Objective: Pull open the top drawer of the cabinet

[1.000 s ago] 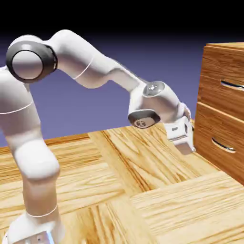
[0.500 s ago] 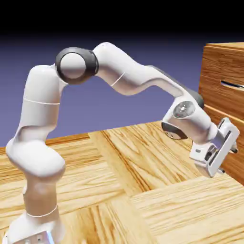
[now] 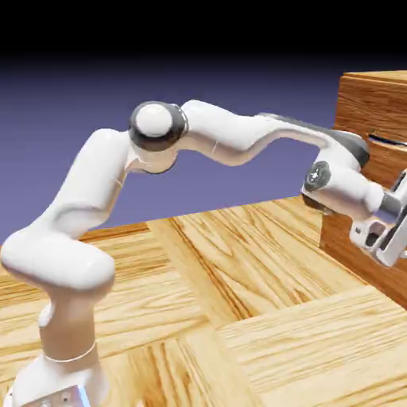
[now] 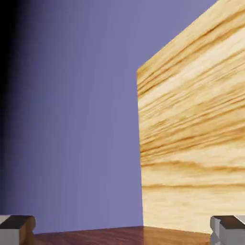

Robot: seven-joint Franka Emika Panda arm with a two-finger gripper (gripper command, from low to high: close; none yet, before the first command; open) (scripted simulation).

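Observation:
The cabinet stands at the exterior view's right edge, glossy orange-brown. Its top drawer shows part of the silver handle. My white hand is lower than that handle, in front of the drawer below, and the picture's right edge cuts it off. In the hand view my gripper is open, with one grey fingertip at the left corner and the other at the right, nothing between them. A dark glossy wood strip runs along the bottom there. No handle shows in the hand view.
Pale wood-plank floor spreads under the arm. In the hand view a pale wood-grain surface fills the right half, with the blue-violet backdrop at the left. The lower drawer's front lies just behind my wrist.
The arm has stretched to the right and the hand has risen a little at the cabinet's front. The hand now runs off the right edge.

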